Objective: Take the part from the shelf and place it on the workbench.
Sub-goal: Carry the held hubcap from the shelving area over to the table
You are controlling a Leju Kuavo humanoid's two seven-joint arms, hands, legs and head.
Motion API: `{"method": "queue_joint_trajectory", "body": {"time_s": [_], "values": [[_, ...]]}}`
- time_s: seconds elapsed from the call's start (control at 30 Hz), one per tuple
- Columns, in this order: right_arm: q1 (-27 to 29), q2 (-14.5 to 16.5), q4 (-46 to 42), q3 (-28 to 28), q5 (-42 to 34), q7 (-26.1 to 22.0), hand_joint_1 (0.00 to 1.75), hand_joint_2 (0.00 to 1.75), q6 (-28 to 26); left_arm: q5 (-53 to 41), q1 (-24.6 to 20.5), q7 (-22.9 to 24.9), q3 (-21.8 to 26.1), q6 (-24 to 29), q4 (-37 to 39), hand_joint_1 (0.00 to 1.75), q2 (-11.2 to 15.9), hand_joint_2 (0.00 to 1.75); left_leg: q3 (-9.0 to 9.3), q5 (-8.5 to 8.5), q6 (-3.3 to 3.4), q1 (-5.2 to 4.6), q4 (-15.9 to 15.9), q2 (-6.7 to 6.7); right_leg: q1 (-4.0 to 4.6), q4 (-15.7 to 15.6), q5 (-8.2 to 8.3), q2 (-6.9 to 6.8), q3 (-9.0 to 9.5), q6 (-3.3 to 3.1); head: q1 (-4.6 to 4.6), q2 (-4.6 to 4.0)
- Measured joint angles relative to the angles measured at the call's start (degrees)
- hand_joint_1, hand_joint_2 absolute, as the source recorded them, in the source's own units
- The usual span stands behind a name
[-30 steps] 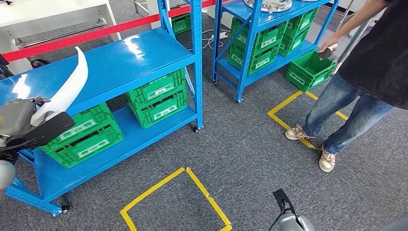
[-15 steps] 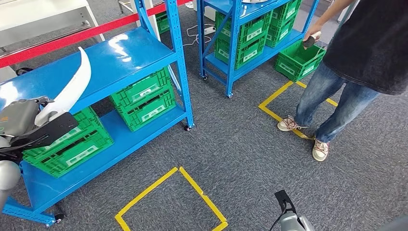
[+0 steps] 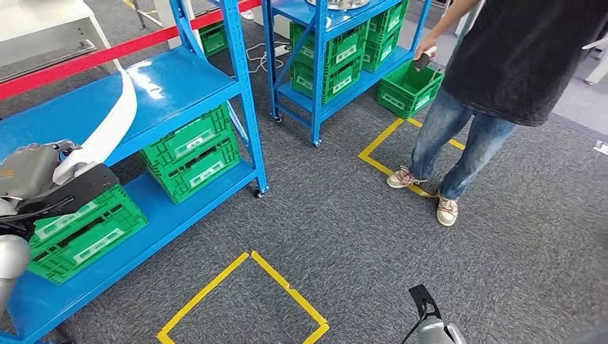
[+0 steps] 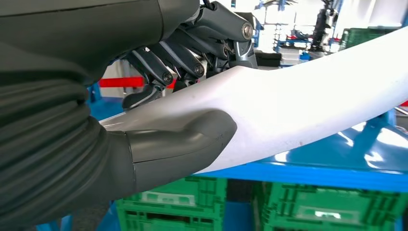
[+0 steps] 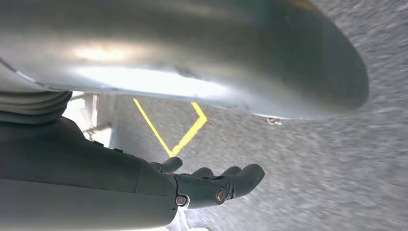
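- Part [image 3: 107, 129]: your white curved part is in the left hand [image 3: 39, 183], rising from the hand over the front edge of the blue shelf [image 3: 179, 82] top, not resting on it as far as you can see from the head view.
- In the left wrist view the grey thumb [image 4: 192, 137] presses one face of the part [image 4: 308, 91] and the dark fingers [image 4: 187, 53] wrap the other, so the grip is closed on it.
- Your right hand [image 5: 211, 185] hangs low over grey carpet [image 3: 373, 236]; its fingers are gently curled, apart, and hold nothing.
- Green crates [image 3: 190, 150] sit on the lower level of the shelf, below the part.
- Yellow tape [image 3: 244, 294] marks a square on the carpet in front of the shelf.
- You have a person [image 3: 495, 64] standing to the right, near a second blue rack [image 3: 323, 43], holding a small dark object.
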Motion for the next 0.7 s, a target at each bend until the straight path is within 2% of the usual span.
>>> {"method": "queue_joint_trajectory", "body": {"time_s": [0.03, 0.07, 0.1, 0.17, 0.2, 0.27, 0.3, 0.37, 0.43, 0.47, 0.5, 0.53, 0.57, 0.6, 0.63, 0.7], "values": [[0.0, 0.0, 0.0, 0.0, 0.1, 0.0, 0.00, 0.00, 0.0, 0.0, 0.1, 0.0, 0.0, 0.0, 0.0, 1.75, 0.0, 1.75, -0.05, -0.05, -0.05, 0.01, 0.1, 0.55, -0.01, -0.6, 0.79, -0.18, 0.48, 0.06, 0.00, 0.00], [0.1, -0.1, 0.0, 0.0, 0.2, 0.1, 0.00, 0.00, 0.1, 0.0, 0.2, 0.0, 0.0, 0.0, 0.0, 1.75, -0.1, 1.75, -0.07, -0.15, -0.17, 0.04, 0.3, 1.07, -0.02, -3.6, 2.41, -0.54, 2.15, 0.07, 0.01, 0.00], [0.1, -0.2, 0.0, 0.0, 0.2, 0.1, 0.00, 0.00, 0.1, 0.0, 0.2, 0.0, 0.0, 0.0, 0.0, 1.75, -0.1, 1.75, -0.08, -0.33, -0.39, 0.01, 0.5, 1.57, 0.01, -7.7, 4.05, -1.37, 4.47, 0.03, 0.02, 0.00], [0.0, -0.3, 0.0, 0.0, 0.3, 0.1, 0.00, 0.00, 0.1, 0.0, 0.2, 0.0, 0.0, 0.1, -0.1, 1.75, 0.0, 1.75, -0.19, -0.82, -1.00, -0.29, 1.1, 2.36, 0.17, -13.9, 5.86, -2.66, 7.73, -0.55, 0.04, 0.00], [0.0, -0.3, 0.0, 0.0, 0.3, 0.1, 0.00, 0.00, 0.1, 0.0, 0.2, 0.0, 0.0, 0.1, -0.1, 1.75, 0.0, 1.75, -0.20, -1.00, -1.31, -0.46, 1.3, 2.71, 0.27, -15.0, 5.94, -2.86, 8.23, -0.96, 0.03, 0.00], [0.1, -0.2, 0.0, 0.0, 0.4, 0.1, 0.00, 0.00, 0.2, 0.0, 0.2, 0.0, 0.0, 0.1, -0.2, 1.75, -0.1, 1.75, -0.06, -1.14, -1.85, -0.55, 1.2, 3.35, 0.30, -15.0, 6.00, -1.90, 8.02, -1.81, 0.01, 0.00], [0.1, -0.2, 0.0, 0.0, 0.4, 0.1, 0.00, 0.00, 0.2, 0.0, 0.2, -0.1, 0.0, 0.1, -0.2, 1.75, -0.1, 1.75, -0.08, -1.36, -2.20, -0.47, 1.4, 3.14, 0.23, -15.1, 6.11, -1.49, 7.98, -2.12, -0.01, 0.00], [0.1, -0.2, 0.0, -0.1, 0.4, 0.1, 0.00, 0.00, 0.1, 0.2, 0.2, -0.3, 0.0, 0.3, -0.4, 1.75, -0.1, 1.75, -1.29, -3.46, -2.88, -0.22, 4.3, 1.24, -0.04, -15.3, 6.39, -0.65, 7.95, -2.69, -0.04, 0.00], [0.0, -0.2, 0.0, -0.1, 0.6, 0.1, 0.00, 0.00, 0.1, 0.5, 0.5, -0.7, 0.0, 0.5, -0.5, 1.75, 0.1, 1.75, -4.47, -7.19, -3.26, -0.03, 11.5, -0.73, -0.10, -15.3, 6.49, 0.33, 7.89, -2.94, -0.05, 0.00], [0.0, -0.2, 0.0, -0.1, 0.7, 0.1, 0.00, 0.00, 0.1, 0.6, 0.8, -0.8, 0.0, 0.6, -0.5, 1.75, 0.2, 1.75, -6.13, -8.52, -3.30, 0.00, 15.1, -1.04, -0.08, -15.3, 6.51, 0.88, 7.88, -2.97, -0.05, 0.00], [0.1, -0.2, 0.0, -0.1, 0.7, 0.0, 0.00, 0.00, 0.1, 0.6, 1.2, -0.9, 0.0, 0.6, -0.6, 1.75, 0.3, 1.75, -7.11, -8.76, -3.22, 0.01, 17.1, -1.18, -0.05, -15.3, 6.51, 1.53, 7.88, -2.97, -0.06, 0.00], [0.1, -0.2, 0.0, -0.1, 0.8, 0.0, 0.00, 0.00, 0.2, 0.6, 1.5, -0.9, 0.0, 0.7, -0.7, 1.75, 0.4, 1.75, -7.15, -7.88, -3.04, 0.00, 16.9, -1.30, -0.02, -15.3, 6.52, 2.16, 7.89, -2.97, -0.07, 0.00], [0.1, -0.2, 0.0, -0.1, 0.9, -0.1, 0.00, 0.00, 0.2, 0.6, 1.6, -1.0, 0.0, 0.7, -0.9, 1.75, 0.5, 1.75, -6.19, -6.08, -2.76, -0.01, 14.5, -1.58, 0.01, -15.3, 6.54, 2.77, 7.92, -2.95, -0.07, 0.00], [0.1, -0.2, 0.0, -0.1, 0.9, -0.1, 0.00, 0.00, 0.2, 0.6, 1.7, -1.1, 0.0, 0.9, -1.1, 1.75, 0.6, 1.75, -4.50, -3.76, -2.35, -0.04, 10.7, -2.41, 0.04, -15.3, 6.57, 3.37, 7.96, -2.91, -0.07, 0.00], [0.1, -0.2, 0.0, -0.1, 1.0, -0.2, 0.00, 0.00, 0.2, 0.7, 1.7, -1.3, 0.0, 1.0, -1.4, 1.75, 0.7, 1.75, -2.76, -2.16, -1.92, -0.04, 6.9, -3.60, 0.09, -15.3, 6.62, 3.89, 7.95, -2.79, -0.04, 0.00], [0.0, -0.1, 0.0, -0.1, 1.1, -0.3, 0.00, 0.00, 0.3, 0.7, 1.7, -1.9, 0.0, 1.4, -2.0, 1.75, 1.1, 1.75, -0.42, -0.82, -1.37, -0.16, 2.0, -5.38, -0.08, -15.3, 6.87, 4.95, 7.66, -2.30, -0.03, 0.00]]}}
